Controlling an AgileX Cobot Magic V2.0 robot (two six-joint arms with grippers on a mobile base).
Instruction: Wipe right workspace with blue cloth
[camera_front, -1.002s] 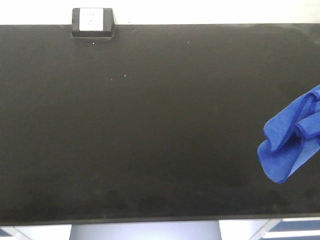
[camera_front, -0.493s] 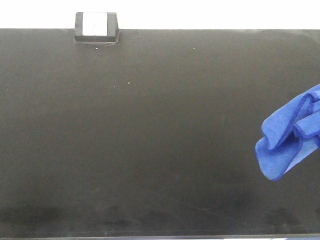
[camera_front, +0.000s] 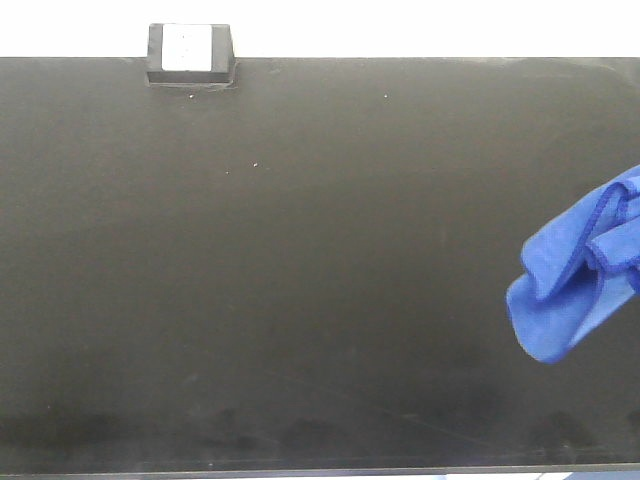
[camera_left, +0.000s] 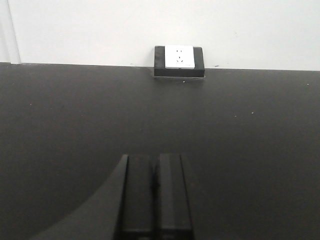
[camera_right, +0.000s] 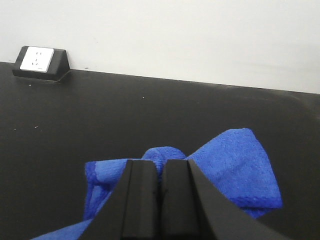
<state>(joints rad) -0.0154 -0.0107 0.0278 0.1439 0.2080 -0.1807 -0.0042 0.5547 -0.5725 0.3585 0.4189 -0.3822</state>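
Observation:
The blue cloth (camera_front: 570, 285) hangs bunched at the right edge of the front view, above the black countertop of the right workspace (camera_front: 300, 260). In the right wrist view my right gripper (camera_right: 160, 167) is shut on a fold of the blue cloth (camera_right: 235, 160), which spreads out behind and to both sides of the fingers. My left gripper (camera_left: 156, 162) is shut with nothing between its fingers, over bare countertop (camera_left: 250, 150). Neither arm shows in the front view.
A small black box with a white socket face (camera_front: 190, 52) sits at the back left edge against the white wall; the black box (camera_left: 179, 61) and the same black box (camera_right: 40, 62) appear in both wrist views. The counter's front edge (camera_front: 320, 470) runs along the bottom.
The view shifted forward, so the counter's front edge dropped toward the bottom of the frame. The cloth has hardly moved.

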